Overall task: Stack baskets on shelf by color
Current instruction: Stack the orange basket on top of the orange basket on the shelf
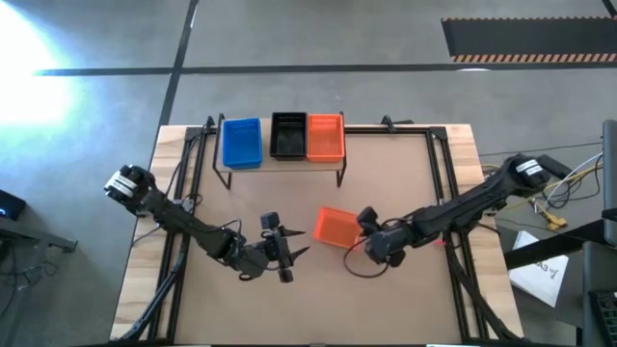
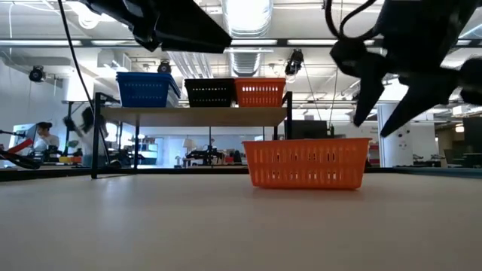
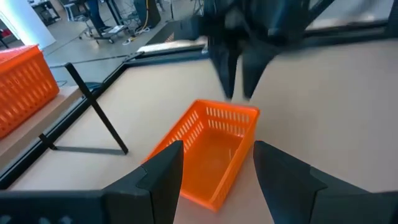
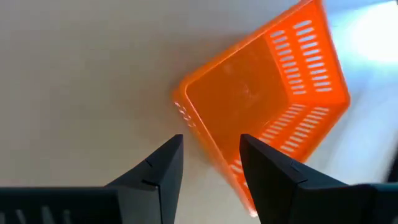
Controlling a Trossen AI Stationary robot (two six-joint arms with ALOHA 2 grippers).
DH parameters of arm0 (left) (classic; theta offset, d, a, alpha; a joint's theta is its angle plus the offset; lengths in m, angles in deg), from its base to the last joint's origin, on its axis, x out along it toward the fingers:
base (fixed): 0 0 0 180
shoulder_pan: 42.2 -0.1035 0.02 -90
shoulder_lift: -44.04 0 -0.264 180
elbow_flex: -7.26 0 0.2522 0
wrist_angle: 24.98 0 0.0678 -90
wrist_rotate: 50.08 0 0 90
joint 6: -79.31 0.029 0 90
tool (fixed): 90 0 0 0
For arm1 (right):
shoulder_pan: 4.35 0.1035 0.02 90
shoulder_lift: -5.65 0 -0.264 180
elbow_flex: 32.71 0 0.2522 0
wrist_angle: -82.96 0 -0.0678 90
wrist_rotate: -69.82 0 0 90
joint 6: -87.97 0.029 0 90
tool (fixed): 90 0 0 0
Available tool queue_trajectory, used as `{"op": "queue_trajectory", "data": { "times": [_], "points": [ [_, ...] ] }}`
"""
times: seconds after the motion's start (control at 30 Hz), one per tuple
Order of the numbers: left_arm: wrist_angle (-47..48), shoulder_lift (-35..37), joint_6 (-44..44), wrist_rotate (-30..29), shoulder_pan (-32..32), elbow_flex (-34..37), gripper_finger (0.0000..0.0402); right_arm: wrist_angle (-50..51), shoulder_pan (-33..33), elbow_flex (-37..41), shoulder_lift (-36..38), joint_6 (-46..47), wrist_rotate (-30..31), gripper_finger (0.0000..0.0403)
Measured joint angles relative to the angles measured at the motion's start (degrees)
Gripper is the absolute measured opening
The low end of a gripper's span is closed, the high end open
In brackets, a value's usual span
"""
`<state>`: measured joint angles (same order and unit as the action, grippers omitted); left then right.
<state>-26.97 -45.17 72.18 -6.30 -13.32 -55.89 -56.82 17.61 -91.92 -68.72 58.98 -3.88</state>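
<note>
A loose orange basket (image 1: 336, 226) (image 2: 307, 162) rests on its bottom on the tabletop, open side up. On the shelf (image 1: 289, 164) (image 2: 196, 115) at the far side stand a blue basket (image 1: 241, 143), a black basket (image 1: 287, 135) and an orange basket (image 1: 326, 137) in a row. My right gripper (image 1: 362, 223) (image 2: 388, 113) (image 4: 211, 158) is open and hovers slanting down over the loose basket's right end, above its rim. My left gripper (image 1: 301, 243) (image 3: 217, 177) is open, just left of the loose basket (image 3: 211, 149), and points at it.
Black frame rails (image 1: 439, 173) run along the table's edges. A dark cable loop (image 1: 362, 270) hangs by the right arm. Bare tabletop (image 1: 386, 308) lies along the near side and between the shelf and the loose basket. A person (image 2: 41, 139) shows in the room beyond the table.
</note>
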Motion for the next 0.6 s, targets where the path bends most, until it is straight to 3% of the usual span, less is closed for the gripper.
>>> {"op": "queue_trajectory", "data": {
  "times": [0.17, 0.33, 0.47, 0.6],
  "points": [
    [0.14, 0.11, 0.16, 0.03, 0.00, -0.18, 0.0180, 0.82, -2.15, -1.05, -6.22, -4.70, 1.88, 0.0141],
    [0.17, 0.11, 0.04, 0.02, 0.29, -0.26, 0.0180, 0.66, -3.66, -4.48, -10.39, -3.28, 1.87, 0.0082],
    [1.82, 1.02, 0.19, -0.12, 2.20, -1.70, 0.0180, 1.83, -3.13, -8.01, -10.68, 2.24, 1.31, 0.0020],
    [5.39, 4.23, 0.25, -5.74, 6.09, -2.72, 0.0180, 3.47, -2.04, -11.93, -8.15, 4.96, 1.30, 0.0013]
  ]
}}
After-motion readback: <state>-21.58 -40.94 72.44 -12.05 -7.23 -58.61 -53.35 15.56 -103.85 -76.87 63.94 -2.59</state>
